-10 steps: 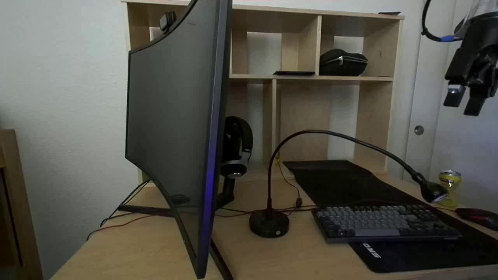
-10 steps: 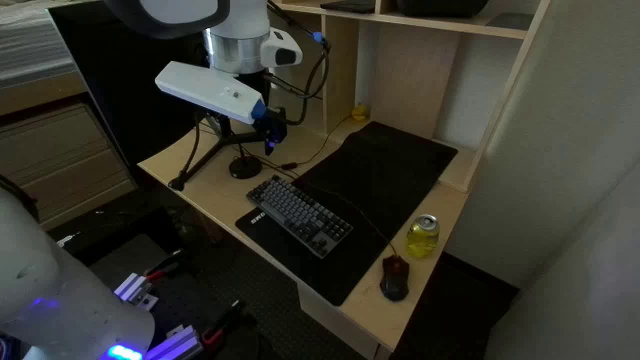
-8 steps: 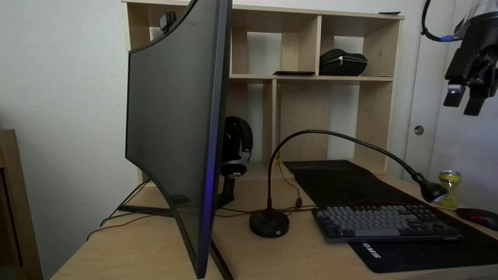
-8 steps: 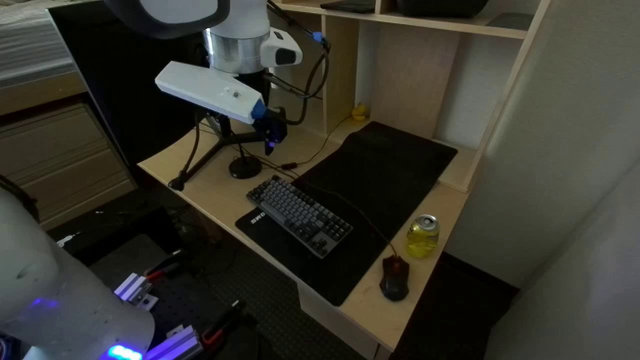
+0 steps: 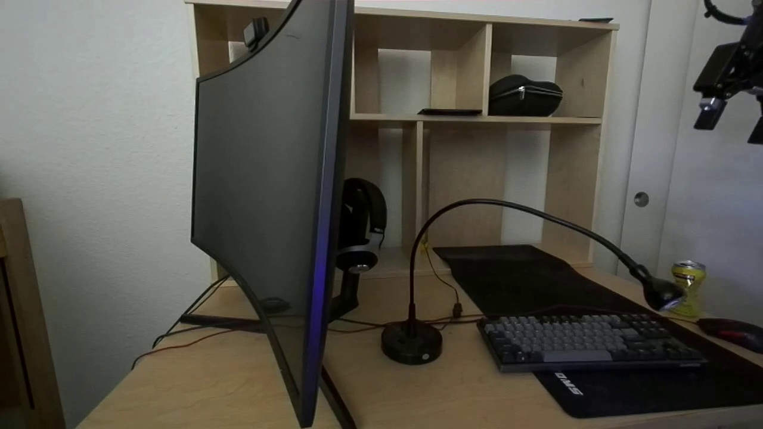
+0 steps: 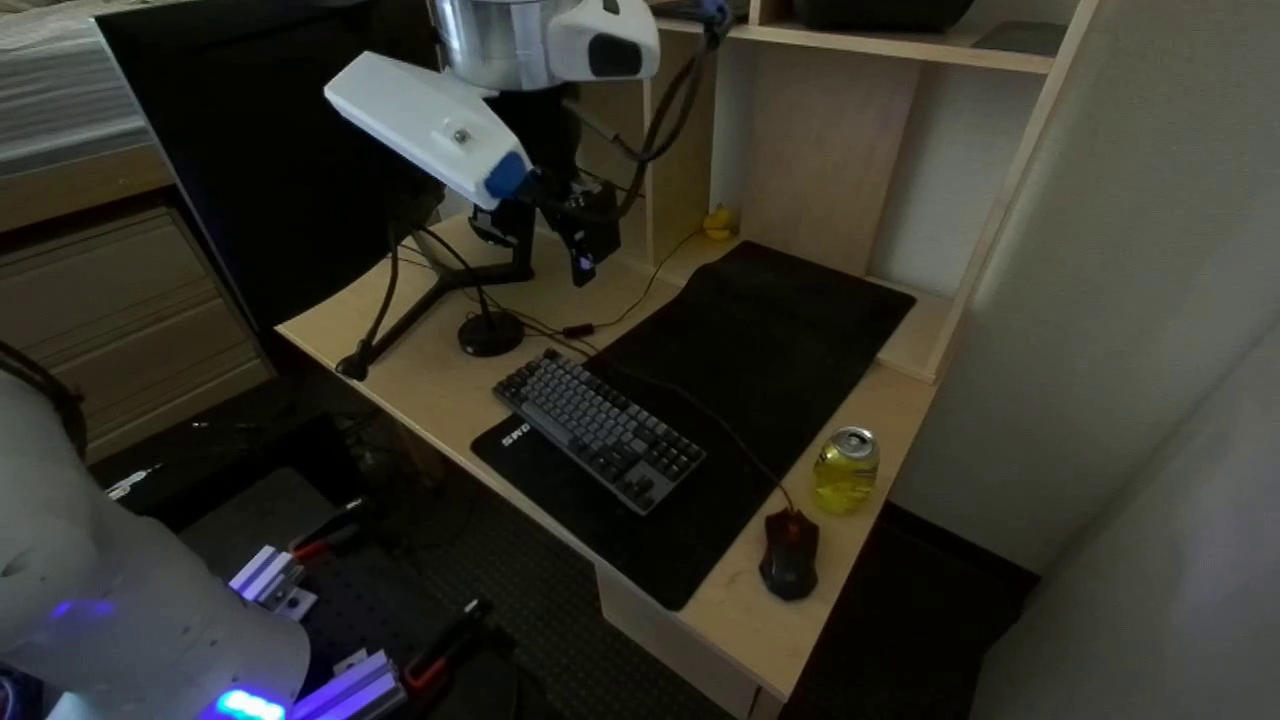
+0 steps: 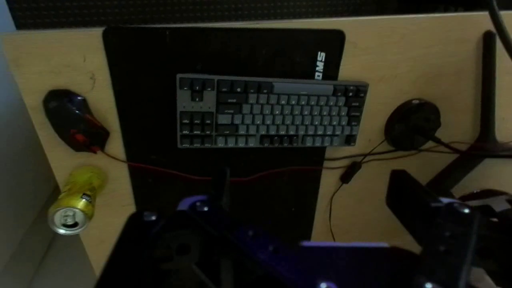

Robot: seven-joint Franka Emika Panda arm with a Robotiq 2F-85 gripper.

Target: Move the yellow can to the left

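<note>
The yellow can stands upright near the desk's end, just behind the mouse. In an exterior view the yellow can is partly covered by the lamp head. In the wrist view the can lies at the left, metallic top toward the camera. My gripper is open and empty, its fingers wide apart above the desk mat and bare wood. It hangs high over the desk, well away from the can, in both exterior views.
The black mouse sits beside the can. The keyboard lies on the black mat. The lamp arches its neck toward the desk's front, clear of the keyboard. The large monitor and the shelf stand on the desk.
The arm has moved: the gripper is higher and farther right in both exterior views. Its fingers are as wide apart as before. The can has not moved.
</note>
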